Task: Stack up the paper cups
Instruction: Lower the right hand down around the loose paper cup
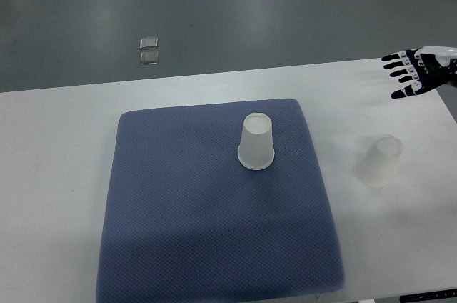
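Lab, white table [57,124], grey floor [214,10]

Just 1 camera looks at the scene. It sits high on the robot's side and looks steeply down at the white table [57,131]. Grey floor [214,10] shows past the far edge.

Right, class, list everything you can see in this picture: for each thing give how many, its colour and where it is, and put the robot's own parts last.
cup on the mat: 1, translucent white, upside down near the mat's upper middle
cup on the table: 1, translucent white, upside down on the bare table right of the mat
mat: 1, blue-grey, centre of the table
table: 1, white, fills the lower part of the view
small squares on the floor: 2, clear or grey, beyond the table's far edge, upper left
floor: grey, behind the table
right hand: 1, black and white, fingers spread, holding nothing, over the table's far right corner
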You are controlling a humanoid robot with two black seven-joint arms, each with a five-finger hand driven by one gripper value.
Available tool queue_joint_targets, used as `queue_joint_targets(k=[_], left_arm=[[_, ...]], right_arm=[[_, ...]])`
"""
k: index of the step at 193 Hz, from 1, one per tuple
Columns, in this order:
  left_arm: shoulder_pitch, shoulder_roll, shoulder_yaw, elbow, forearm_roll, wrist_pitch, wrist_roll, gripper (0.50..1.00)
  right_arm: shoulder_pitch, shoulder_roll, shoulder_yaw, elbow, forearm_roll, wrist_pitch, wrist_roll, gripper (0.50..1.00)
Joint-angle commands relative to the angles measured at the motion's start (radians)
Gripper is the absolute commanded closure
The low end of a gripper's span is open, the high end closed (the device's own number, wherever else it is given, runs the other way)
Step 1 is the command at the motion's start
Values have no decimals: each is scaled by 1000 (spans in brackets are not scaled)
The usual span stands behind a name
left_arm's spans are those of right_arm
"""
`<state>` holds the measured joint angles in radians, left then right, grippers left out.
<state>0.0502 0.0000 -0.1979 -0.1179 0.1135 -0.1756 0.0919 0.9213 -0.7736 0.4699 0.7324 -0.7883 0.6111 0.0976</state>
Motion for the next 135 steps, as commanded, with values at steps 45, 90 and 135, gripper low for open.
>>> queue_joint_targets(k=[45,90,135], left_arm=[[0,0,0,0,2,-1,0,500],[-1,0,0,1,0,-1,0,500],[0,0,0,0,0,-1,0,500]], right_arm=[[37,-95,-93,222,-209,0,108,574],[31,-101,-175,285,-250,0,163,574],[27,-118,-257,305,-252,0,192,574]])
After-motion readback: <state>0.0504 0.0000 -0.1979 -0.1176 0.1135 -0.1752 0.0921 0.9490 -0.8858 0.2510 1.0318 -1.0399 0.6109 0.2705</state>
